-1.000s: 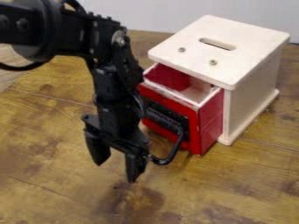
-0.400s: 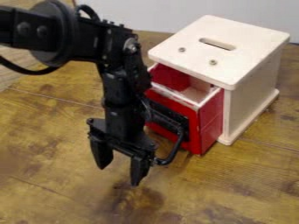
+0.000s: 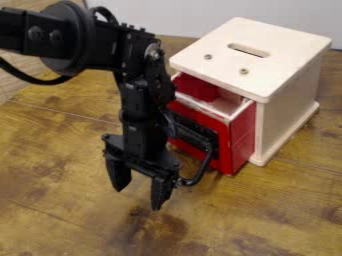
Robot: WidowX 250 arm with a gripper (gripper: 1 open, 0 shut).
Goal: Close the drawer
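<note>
The red drawer [image 3: 203, 96] sticks partly out of the cream-white cube cabinet [image 3: 274, 75] toward the lower left. Its black front panel [image 3: 201, 140] faces me, and its black rounded loop handle [image 3: 194, 172] curves out in front. My gripper [image 3: 138, 185] hangs from the black arm [image 3: 140, 90] just left of the handle, fingers pointing down at the table. The fingers are spread apart and hold nothing. The arm hides the left part of the drawer front.
The wooden table [image 3: 54, 210] runs all round. The cabinet has a slot [image 3: 246, 48] on its top and stands at the right. The arm's upper links reach in from the upper left.
The gripper has shifted slightly to the right and a little down, closer to the loop handle. The drawer has moved in slightly.
</note>
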